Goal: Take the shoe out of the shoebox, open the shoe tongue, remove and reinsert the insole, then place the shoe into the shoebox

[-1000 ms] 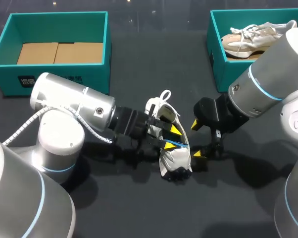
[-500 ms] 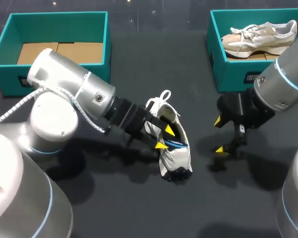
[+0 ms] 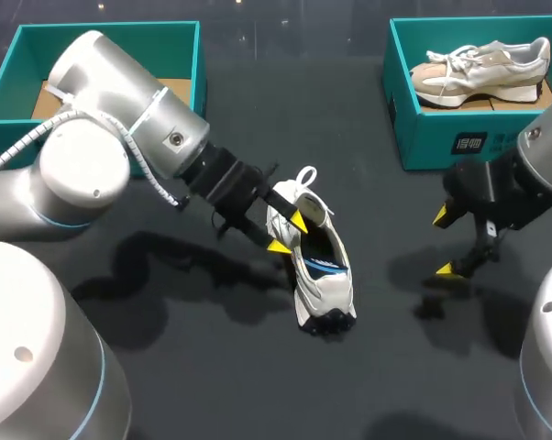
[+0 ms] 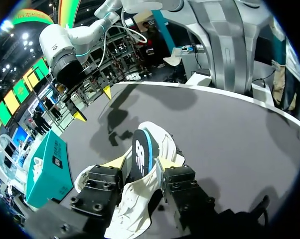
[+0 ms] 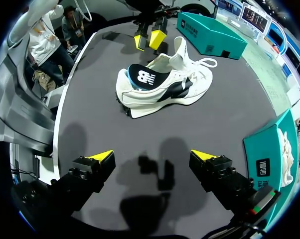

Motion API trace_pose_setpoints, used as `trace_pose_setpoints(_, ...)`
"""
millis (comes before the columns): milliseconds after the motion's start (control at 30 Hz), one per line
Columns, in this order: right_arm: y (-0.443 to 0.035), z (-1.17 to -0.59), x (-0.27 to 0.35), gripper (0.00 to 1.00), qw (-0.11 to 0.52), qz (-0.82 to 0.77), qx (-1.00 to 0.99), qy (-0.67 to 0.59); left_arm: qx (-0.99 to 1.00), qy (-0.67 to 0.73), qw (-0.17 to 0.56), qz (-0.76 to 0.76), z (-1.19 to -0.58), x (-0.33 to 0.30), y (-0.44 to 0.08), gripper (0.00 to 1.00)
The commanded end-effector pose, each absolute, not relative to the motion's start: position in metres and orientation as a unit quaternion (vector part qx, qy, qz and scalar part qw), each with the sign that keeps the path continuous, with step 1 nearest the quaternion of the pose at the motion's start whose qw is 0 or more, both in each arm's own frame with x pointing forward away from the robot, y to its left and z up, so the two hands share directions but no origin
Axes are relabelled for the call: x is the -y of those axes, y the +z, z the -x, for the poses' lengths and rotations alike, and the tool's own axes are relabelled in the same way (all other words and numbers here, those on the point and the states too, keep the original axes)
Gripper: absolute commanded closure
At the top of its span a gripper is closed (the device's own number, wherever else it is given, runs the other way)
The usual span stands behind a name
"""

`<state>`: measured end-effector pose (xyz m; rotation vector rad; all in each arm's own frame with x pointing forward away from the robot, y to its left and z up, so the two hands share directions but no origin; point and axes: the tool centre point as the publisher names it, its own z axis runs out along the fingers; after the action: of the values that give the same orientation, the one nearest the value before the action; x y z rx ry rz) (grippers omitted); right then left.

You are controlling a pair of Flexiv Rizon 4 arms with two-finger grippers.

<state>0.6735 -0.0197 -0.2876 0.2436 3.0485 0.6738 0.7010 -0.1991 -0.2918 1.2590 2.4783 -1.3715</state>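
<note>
Our white and black shoe stands on the dark table, out of both boxes and much nearer our left gripper than our right. Its dark insole, edged in blue, sits in the shoe's opening with one end raised above the collar. Our left gripper is just beside the shoe at its laced end. Its 2 fingers are a little apart, and the insole shows in line with the gap ahead of them. In the right wrist view the yellow tips stand clear of the shoe, so we see it holding nothing. Our right gripper hangs above the table well apart from the shoe, on its right, with its fingers spread wide and nothing between them. The teal left box lies behind our left arm. The teal right box holds a second, beige shoe.
</note>
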Motion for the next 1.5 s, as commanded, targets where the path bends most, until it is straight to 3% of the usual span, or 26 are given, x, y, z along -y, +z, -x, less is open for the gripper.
trace_pose_setpoints(33, -0.282, -0.667, 0.024, 0.0, 0.008, -0.078, -0.973, 0.216, -0.797, -0.416, -0.022, -0.437, -0.712, 0.193, -0.282, 0.62)
trace_pose_setpoints(367, -0.282, -0.667, 0.024, 0.0, 0.008, -0.078, -0.973, 0.216, -0.793, -0.359, -0.056, -0.489, -0.728, 0.178, -0.275, 0.68)
trace_pose_setpoints(400, -0.282, -0.667, 0.024, 0.0, 0.008, -0.078, -0.973, 0.216, -0.793, -0.352, -0.061, -0.494, -0.73, 0.175, -0.274, 0.72)
trace_pose_setpoints(500, -0.282, -0.667, 0.024, 0.0, 0.008, -0.078, -0.973, 0.216, -0.792, -0.318, -0.075, -0.516, -0.733, 0.166, -0.271, 1.0)
trace_pose_setpoints(667, -0.282, -0.667, 0.024, 0.0, 0.008, -0.078, -0.973, 0.216, -0.788, -0.223, -0.081, -0.568, -0.739, 0.146, -0.269, 1.0)
trace_pose_setpoints(1067, -0.282, -0.667, 0.024, 0.0, 0.008, -0.078, -0.973, 0.216, -0.788, -0.223, -0.081, -0.568, -0.739, 0.146, -0.269, 1.0)
trace_pose_setpoints(1500, -0.282, -0.667, 0.024, 0.0, 0.008, -0.078, -0.973, 0.216, -0.704, -0.206, -0.053, -0.677, -0.698, 0.171, -0.253, 1.0)
